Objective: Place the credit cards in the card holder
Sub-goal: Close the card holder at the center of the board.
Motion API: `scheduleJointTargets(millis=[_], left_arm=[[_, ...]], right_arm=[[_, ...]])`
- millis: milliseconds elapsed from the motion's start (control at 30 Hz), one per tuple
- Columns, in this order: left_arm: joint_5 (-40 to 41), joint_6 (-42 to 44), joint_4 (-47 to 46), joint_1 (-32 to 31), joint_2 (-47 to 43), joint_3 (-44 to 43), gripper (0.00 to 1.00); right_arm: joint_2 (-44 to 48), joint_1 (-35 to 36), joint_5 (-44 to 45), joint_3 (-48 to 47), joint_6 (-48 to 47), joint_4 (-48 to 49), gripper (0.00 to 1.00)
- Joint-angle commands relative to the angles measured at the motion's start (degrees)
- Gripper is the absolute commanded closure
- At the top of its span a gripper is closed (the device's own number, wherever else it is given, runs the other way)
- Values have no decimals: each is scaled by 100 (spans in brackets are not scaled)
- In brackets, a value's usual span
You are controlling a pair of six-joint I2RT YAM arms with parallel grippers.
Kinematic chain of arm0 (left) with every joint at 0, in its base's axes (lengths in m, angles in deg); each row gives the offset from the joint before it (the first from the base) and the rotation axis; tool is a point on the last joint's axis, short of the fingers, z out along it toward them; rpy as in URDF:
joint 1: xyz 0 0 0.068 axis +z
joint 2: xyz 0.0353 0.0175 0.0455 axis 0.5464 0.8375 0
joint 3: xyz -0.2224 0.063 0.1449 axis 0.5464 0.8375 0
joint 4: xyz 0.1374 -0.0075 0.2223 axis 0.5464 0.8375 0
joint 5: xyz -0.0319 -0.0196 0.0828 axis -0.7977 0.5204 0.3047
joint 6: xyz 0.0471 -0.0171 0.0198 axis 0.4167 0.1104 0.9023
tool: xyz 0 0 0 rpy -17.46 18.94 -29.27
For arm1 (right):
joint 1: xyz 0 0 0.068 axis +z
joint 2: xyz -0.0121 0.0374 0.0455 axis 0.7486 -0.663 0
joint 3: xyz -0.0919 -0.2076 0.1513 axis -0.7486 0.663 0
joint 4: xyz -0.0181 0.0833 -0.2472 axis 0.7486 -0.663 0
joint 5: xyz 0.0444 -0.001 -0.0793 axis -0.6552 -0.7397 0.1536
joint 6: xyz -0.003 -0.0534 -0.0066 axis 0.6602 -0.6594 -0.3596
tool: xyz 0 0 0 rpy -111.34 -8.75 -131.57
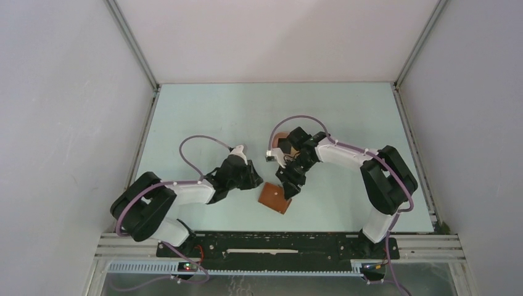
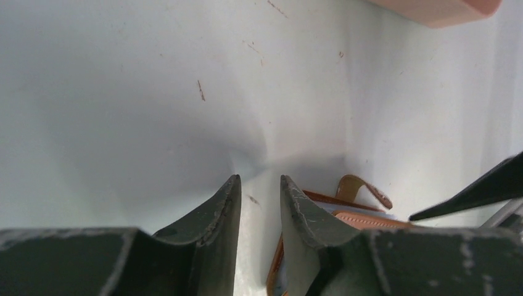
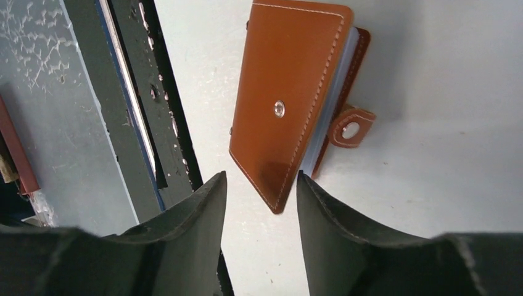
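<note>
Pale green surface (image 1: 203, 117), white walls. Card holder (image 1: 274, 197) folded shut at surface's 6 o'clock, snap tab (image 3: 350, 128) undone. Likely light, floppy, slick leather, so best pinched at stitched cover edge. Left claw (image 2: 259, 180) at its 10 o'clock, right claw (image 3: 261, 179) at 1 o'clock. Both slightly parted, empty. Credit cards partly visible.

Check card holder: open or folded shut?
Folded shut but unsnapped: the card holder lies closed, its snap tab loose beside the cover's bare stud.

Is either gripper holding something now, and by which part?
Nothing is held. The left gripper is empty; the right gripper is open at a corner of the card holder.
</note>
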Motion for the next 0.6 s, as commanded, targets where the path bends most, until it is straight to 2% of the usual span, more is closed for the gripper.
scheduleJointTargets(millis=[0, 133, 267, 400, 567], left_arm=[[10, 743, 521, 34, -510, -215, 64], [281, 986, 994, 36, -1529, -10, 57], [-446, 859, 793, 35, -2474, 385, 55], [-1162, 350, 280, -18, -2746, 640, 65], [-1247, 9, -329, -247, -2509, 823, 72]], right_arm=[[543, -354, -5, -187, -283, -117, 44], [1051, -616, -85, -92, -565, 43, 42], [1342, -509, 129, 134, -647, 634, 43], [1313, -358, 284, 140, -577, 891, 45], [1400, -319, 162, 140, -890, 660, 45]])
